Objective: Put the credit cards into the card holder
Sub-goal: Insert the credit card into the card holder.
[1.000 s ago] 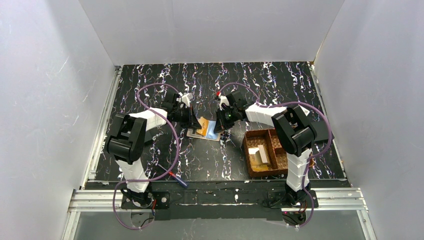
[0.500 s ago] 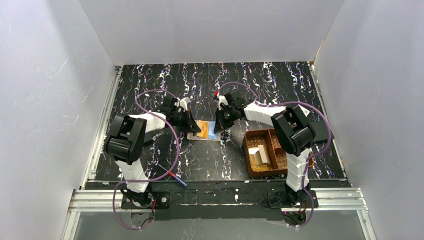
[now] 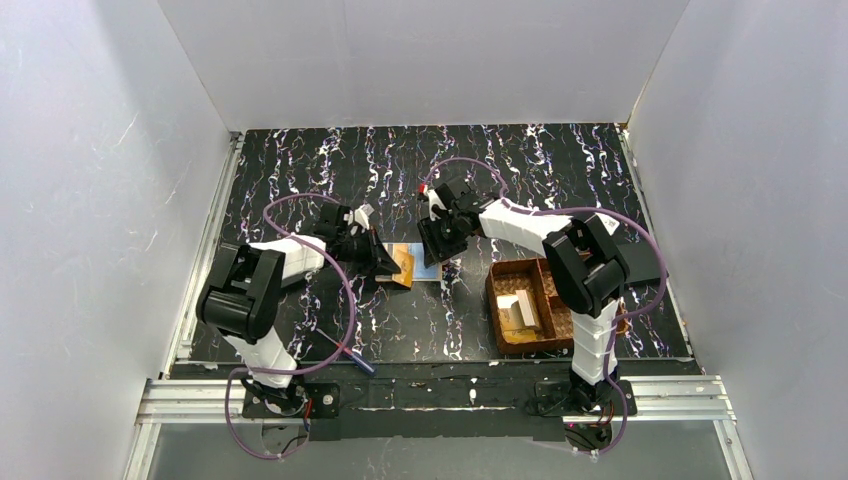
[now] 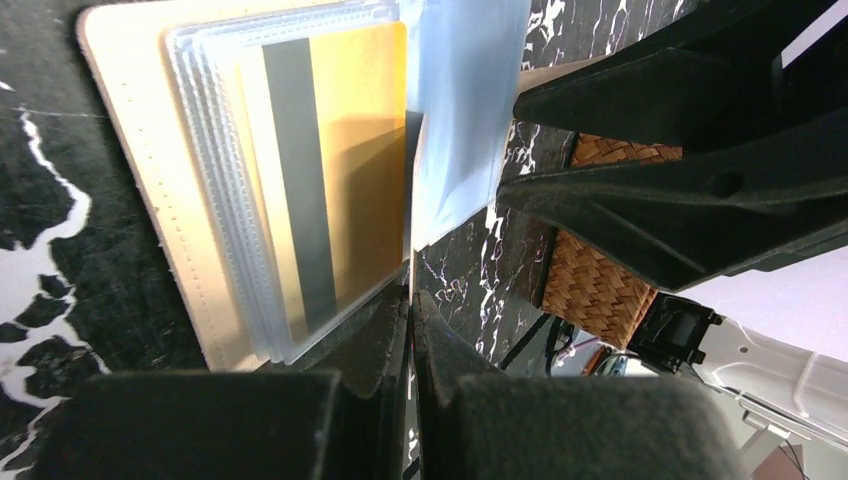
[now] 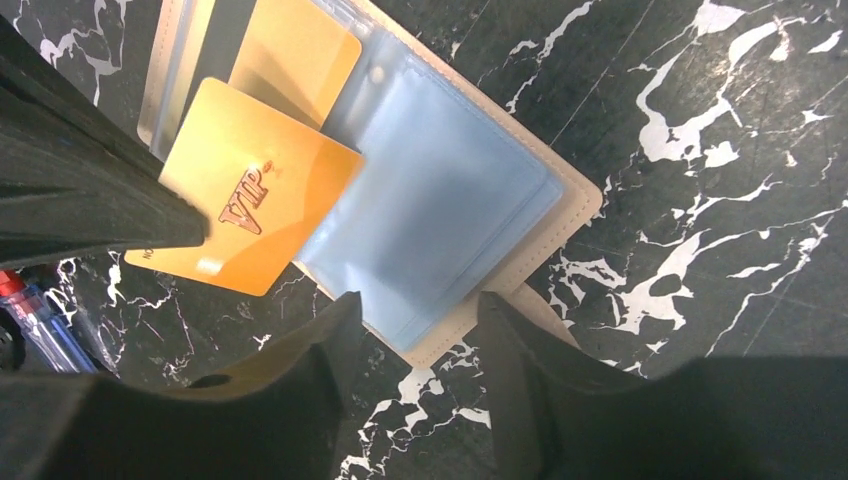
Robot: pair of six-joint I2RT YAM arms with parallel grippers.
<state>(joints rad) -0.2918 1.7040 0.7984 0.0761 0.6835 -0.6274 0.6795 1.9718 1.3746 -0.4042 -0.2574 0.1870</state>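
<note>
Lying open, card holder [image 5: 450, 220] shows clear sleeves, gold card [image 5: 250, 200] held over it; left claw [image 4: 410, 300] pressed together, right claw [image 5: 415, 310] spread.

Top view high behind, looking down on table [image 3: 560, 170], wrist views close above card holder [image 5: 440, 220] (all three share it)

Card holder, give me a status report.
Left fingers shut at card holder edge. Right fingers open, empty. Gold VIP card held over it by left fingers. Nothing blocking.
</note>
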